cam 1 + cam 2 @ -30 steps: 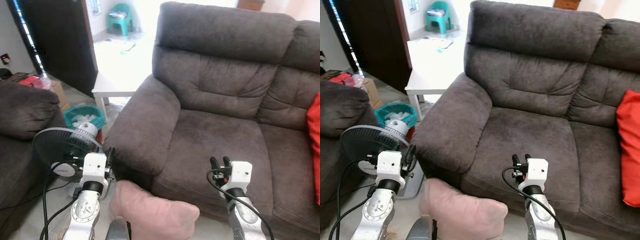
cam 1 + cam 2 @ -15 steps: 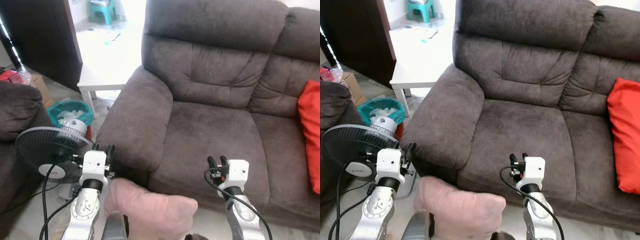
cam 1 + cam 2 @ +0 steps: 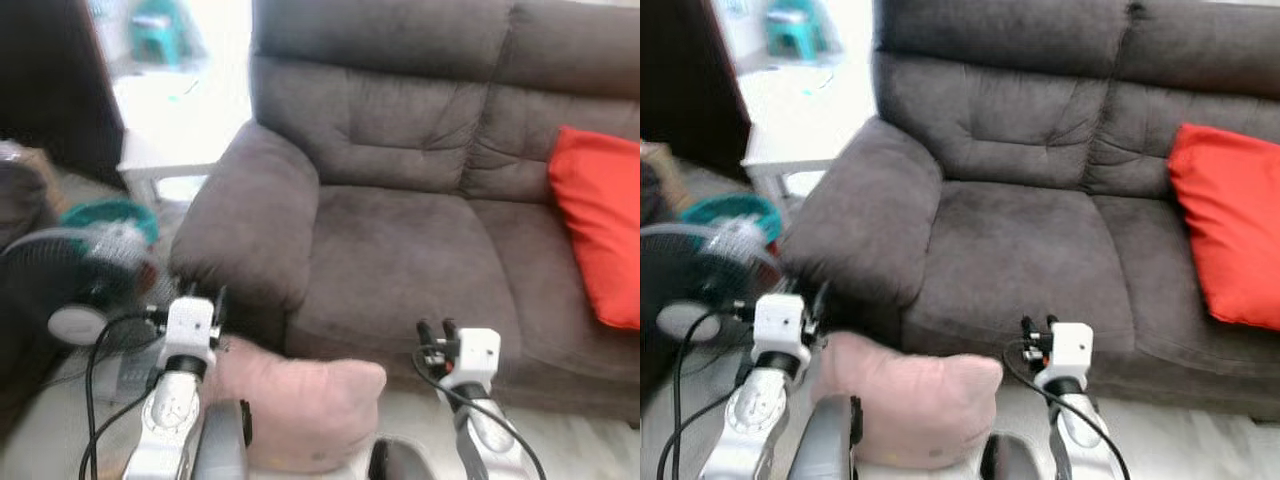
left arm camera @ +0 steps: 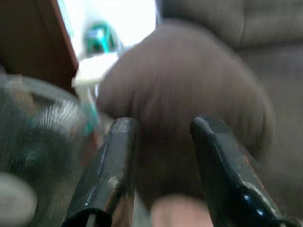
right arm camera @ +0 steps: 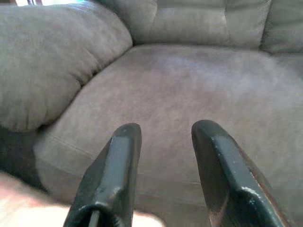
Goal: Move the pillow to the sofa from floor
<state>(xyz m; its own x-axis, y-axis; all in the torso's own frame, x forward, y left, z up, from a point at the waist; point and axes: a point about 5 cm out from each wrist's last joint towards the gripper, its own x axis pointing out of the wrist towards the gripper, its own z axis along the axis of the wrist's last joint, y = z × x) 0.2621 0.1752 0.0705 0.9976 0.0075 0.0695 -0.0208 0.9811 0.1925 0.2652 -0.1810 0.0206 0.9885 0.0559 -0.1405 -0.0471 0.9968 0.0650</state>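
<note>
soft pink fabric pillow (image 3: 300, 410) on floor (image 3: 570, 440) at dark grey sofa (image 3: 400, 250) front edge | left end effector (image 4: 163, 161) parted, empty | right end effector (image 5: 163, 165) parted, empty

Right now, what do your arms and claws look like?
Both arms are silver and rounded, each ending in a white boxy block at the wrist. Black cables loop out beside each arm. The left claw and the right claw each have two long, smooth black fingers, a little scuffed.
</note>
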